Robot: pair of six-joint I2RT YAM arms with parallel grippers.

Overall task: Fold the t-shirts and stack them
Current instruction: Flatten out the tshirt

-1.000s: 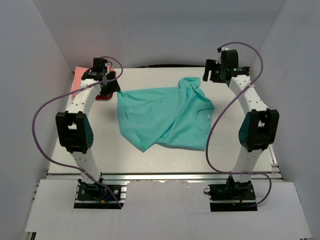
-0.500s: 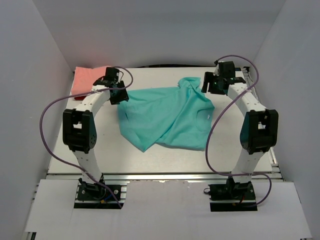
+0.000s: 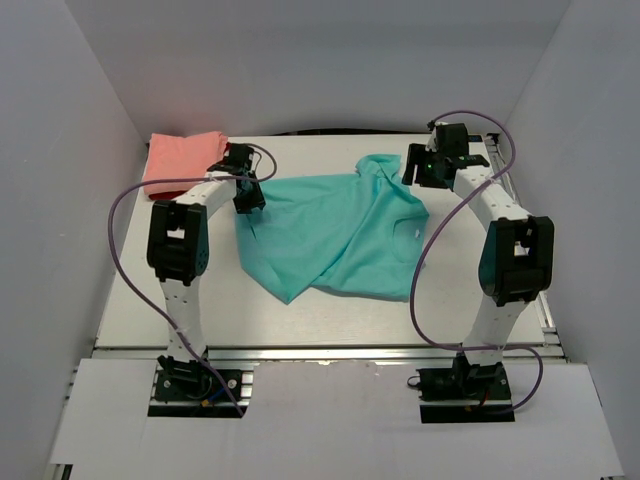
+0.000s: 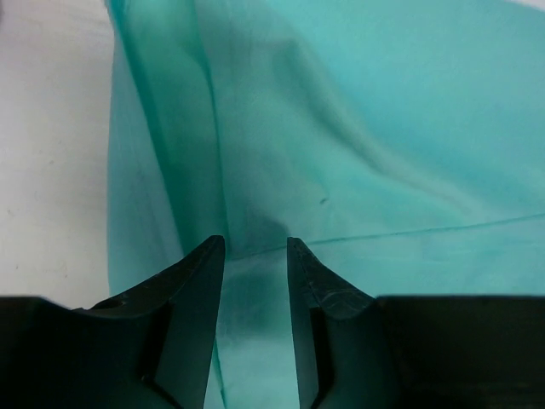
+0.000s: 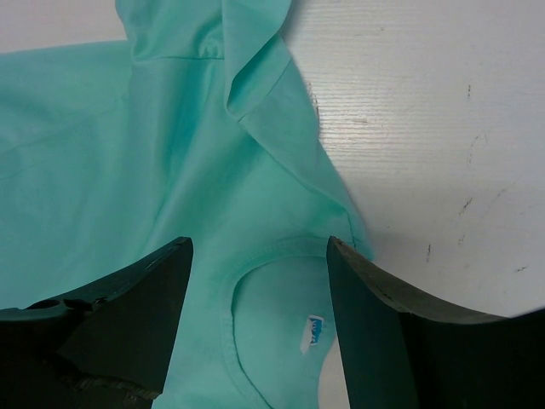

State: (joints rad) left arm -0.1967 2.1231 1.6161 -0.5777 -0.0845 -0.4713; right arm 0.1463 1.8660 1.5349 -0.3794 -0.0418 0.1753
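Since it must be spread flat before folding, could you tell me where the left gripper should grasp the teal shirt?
Probably the teal shirt at its left edge, on the raised crease ahead of the left gripper, coming from above; that ridge stands proud, so it should pinch easily.

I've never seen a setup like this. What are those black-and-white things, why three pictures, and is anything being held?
They are two robot arms, left arm and right arm, bolted at the near edge of a white table. The wide picture comes from a fixed camera above and behind them. The two close-ups come from small cameras on the wrists, so the dark prongs there are each arm's own fingers. A crumpled teal t-shirt lies mid-table; a salmon-pink t-shirt sits in the far left corner. The left gripper hangs over the teal shirt's left edge, fingers slightly apart; the right gripper is wide open above its neckline. Neither seems to be gripping anything.
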